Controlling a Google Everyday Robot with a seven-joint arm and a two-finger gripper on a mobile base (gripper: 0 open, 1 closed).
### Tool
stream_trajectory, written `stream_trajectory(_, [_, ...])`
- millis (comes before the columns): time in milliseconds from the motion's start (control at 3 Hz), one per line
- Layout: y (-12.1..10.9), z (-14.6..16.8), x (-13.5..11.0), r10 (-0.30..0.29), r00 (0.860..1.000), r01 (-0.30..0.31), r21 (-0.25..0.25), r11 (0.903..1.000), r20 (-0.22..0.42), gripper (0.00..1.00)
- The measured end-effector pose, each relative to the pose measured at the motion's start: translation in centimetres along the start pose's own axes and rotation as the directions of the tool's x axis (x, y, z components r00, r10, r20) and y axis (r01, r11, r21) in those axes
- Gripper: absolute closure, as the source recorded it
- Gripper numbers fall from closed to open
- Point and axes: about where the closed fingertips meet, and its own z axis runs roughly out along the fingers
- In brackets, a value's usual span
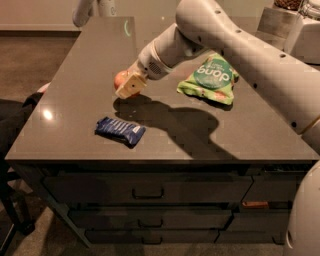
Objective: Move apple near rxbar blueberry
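The apple (120,79) is small and red-orange and is held in my gripper (127,85) just above the grey tabletop, left of centre. The gripper's pale fingers (131,86) are shut on the apple and cover most of it. The rxbar blueberry (120,131), a flat dark blue wrapper with white lettering, lies flat near the table's front edge, a short way below and slightly left of the apple. My white arm (225,40) reaches in from the upper right.
A green crinkled chip bag (210,80) lies on the table (65,90) to the right of the gripper. Drawers (145,192) run under the table's front edge. White objects (92,9) stand beyond the far edge. A dark chair (12,125) is at the left.
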Motion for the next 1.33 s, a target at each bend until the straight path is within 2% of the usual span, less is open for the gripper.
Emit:
stream_trajectory(333, [1.8, -0.6, 0.9, -0.052, 0.998, 0.050, -0.064, 0.9967, -0.027, 1.00])
stream_trajectory(667, [3.5, -0.9, 2.1, -0.083, 0.996, 0.078, -0.132, 0.9883, -0.040, 1.00])
stream_trajectory(1000, [4.9, -0.7, 3.1, -0.102, 0.994, 0.094, -0.185, 0.9783, -0.036, 0.83])
stream_trajectory(1333, [6.3, -0.4, 3.6, -0.124, 0.992, 0.115, -0.246, 0.9625, -0.020, 0.58])
